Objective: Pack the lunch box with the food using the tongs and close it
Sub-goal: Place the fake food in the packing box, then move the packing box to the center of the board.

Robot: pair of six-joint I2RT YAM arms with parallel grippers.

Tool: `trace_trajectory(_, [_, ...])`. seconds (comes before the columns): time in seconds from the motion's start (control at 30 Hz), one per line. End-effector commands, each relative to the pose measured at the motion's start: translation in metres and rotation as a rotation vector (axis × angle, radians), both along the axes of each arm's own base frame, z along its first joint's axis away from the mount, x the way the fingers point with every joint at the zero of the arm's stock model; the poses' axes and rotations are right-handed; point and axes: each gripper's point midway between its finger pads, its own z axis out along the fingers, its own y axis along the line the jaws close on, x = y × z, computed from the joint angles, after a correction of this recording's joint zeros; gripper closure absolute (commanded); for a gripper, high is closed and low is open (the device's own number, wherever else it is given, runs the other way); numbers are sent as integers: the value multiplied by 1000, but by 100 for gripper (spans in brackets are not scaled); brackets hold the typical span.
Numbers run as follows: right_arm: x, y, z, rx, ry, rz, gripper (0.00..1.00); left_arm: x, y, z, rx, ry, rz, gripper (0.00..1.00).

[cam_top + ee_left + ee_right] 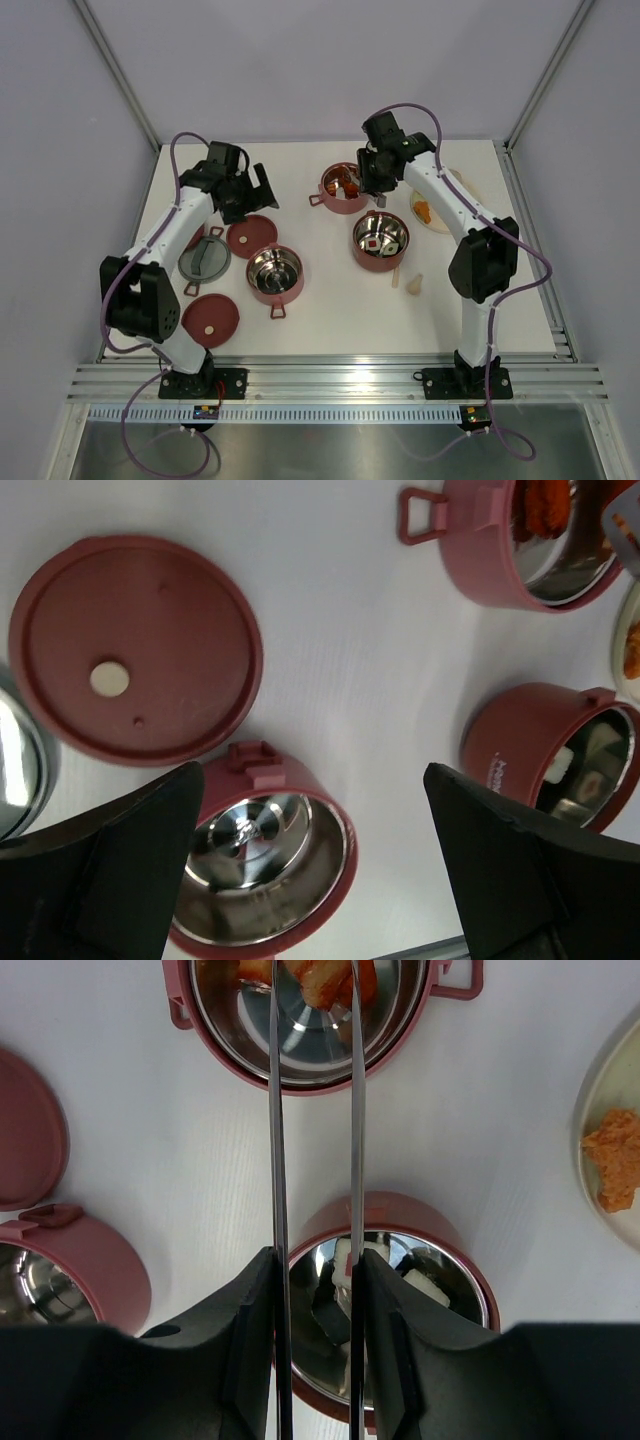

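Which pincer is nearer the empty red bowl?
Left. The left pincer hangs just beyond the empty red bowl; the right pincer, gripping the tongs, hangs farther right.

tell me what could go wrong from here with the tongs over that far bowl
The right gripper squeezes the tongs well back from their tips, which hold an orange piece over the far bowl; it might slip out or land on the rim. Swinging back, the long tongs could clip the near bowl beneath them.
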Motion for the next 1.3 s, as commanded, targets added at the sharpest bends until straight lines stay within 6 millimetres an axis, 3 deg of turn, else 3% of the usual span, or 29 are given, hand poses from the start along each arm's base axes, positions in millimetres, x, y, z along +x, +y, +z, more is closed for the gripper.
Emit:
trace_trajectory(0.0, [6, 12, 6, 23, -26, 21, 66, -31, 27, 1, 100, 6, 38, 3])
trace_trajectory(0.17, [6, 21, -1, 20, -13, 50, 65, -81, 48, -23, 153, 83, 81, 3])
trace_trajectory(0.3, [4, 30, -7, 13, 1, 74, 62, -104, 50, -35, 147, 116, 90, 3])
trace_trajectory(0.57, [9, 39, -1, 16, -15, 91, 39, -124, 54, -54, 149, 167, 105, 3])
trace_trajectory(0.73, [10, 39, 5, 10, -32, 88, 38, -130, 53, -63, 145, 187, 101, 3])
trace_trajectory(0.8, [11, 37, 7, 6, -37, 84, 42, -131, 53, -64, 143, 187, 100, 3])
trace_trajectory(0.9, [12, 31, 19, -3, -77, 67, 52, -135, 47, -67, 113, 195, 82, 3])
trace_trajectory(1.0, [11, 22, 34, -23, -120, 40, 55, -140, 39, -72, 101, 210, 43, 3])
trace_trajectory(1.17, [10, -9, 59, -44, -173, -37, 56, -151, 14, -78, 88, 233, -36, 3])
trace_trajectory(1.2, [11, -22, 56, -51, -165, -65, 56, -152, 10, -80, 85, 236, -44, 3])
trace_trajectory(1.27, [8, -38, 71, -36, -194, -103, 56, -154, 4, -81, 77, 239, -61, 3])
